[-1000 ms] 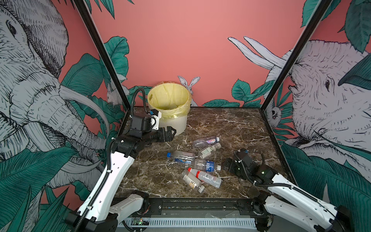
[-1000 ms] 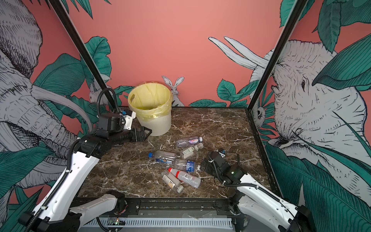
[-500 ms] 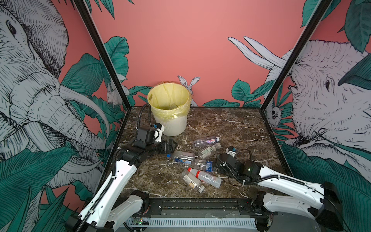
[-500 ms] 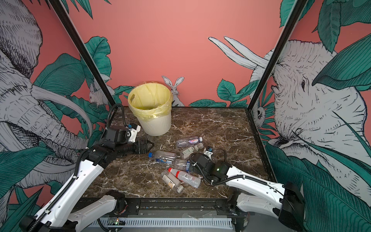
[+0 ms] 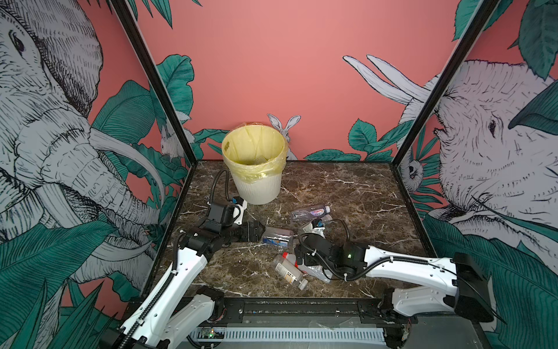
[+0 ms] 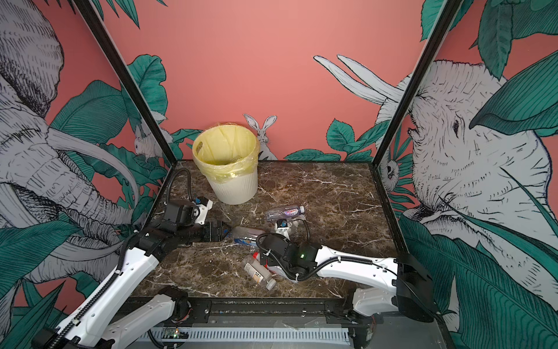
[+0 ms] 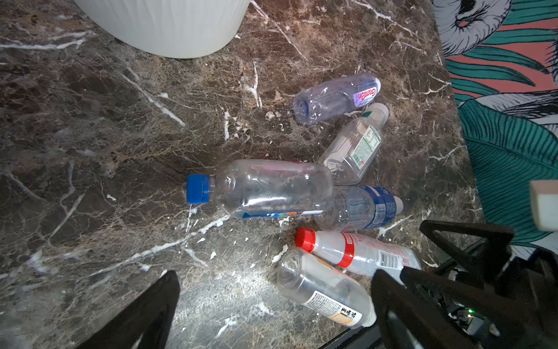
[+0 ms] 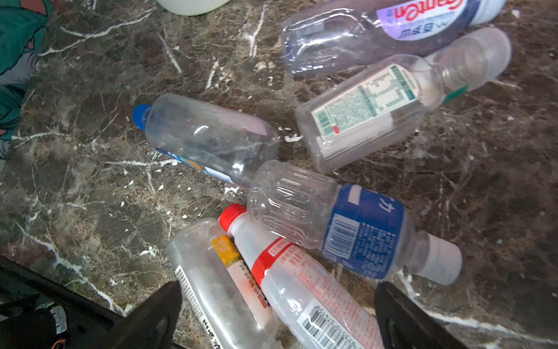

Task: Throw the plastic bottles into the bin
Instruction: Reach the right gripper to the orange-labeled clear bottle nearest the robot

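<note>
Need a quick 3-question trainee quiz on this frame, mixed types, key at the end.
1. How many plastic bottles lie on the marble table outside the bin?
2. True or false: the left gripper and the right gripper are both open, holding nothing.
3. In both top views, which lies nearest the left gripper? A blue-capped bottle; B Ganten bottle; C red-capped bottle.
Key: 1 six; 2 true; 3 A.
</note>
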`<act>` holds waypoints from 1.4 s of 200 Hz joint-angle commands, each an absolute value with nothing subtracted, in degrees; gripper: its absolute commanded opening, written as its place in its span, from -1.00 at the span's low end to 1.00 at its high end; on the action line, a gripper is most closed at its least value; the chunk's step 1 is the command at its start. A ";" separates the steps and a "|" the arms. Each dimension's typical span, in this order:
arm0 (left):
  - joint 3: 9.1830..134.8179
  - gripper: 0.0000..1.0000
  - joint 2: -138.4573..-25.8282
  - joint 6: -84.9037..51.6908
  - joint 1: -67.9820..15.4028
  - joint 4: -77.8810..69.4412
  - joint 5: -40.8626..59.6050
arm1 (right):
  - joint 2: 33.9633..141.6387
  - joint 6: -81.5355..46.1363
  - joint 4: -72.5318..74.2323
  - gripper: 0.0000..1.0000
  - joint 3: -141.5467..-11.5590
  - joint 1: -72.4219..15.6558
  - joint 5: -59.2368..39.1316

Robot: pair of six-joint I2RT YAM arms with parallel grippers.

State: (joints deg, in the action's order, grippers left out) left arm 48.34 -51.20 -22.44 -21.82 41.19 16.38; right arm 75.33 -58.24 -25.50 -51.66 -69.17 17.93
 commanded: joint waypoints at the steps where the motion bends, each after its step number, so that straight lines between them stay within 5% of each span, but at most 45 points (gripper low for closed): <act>1: 47.37 0.99 -49.01 -22.24 -22.02 41.19 14.26 | 76.44 -52.65 -19.65 0.98 -52.01 -69.78 14.75; 184: 42.41 0.99 -45.72 -25.44 -21.97 42.20 8.47 | 88.41 -39.94 -16.68 0.89 -56.16 -74.79 9.10; 238: 42.98 0.99 -46.05 -25.13 -21.98 41.81 8.56 | 89.00 -40.95 -16.69 0.61 -55.48 -75.23 8.49; 280: 43.30 0.99 -46.47 -24.78 -21.94 41.66 8.36 | 90.56 -41.92 -16.95 0.57 -55.50 -75.82 8.23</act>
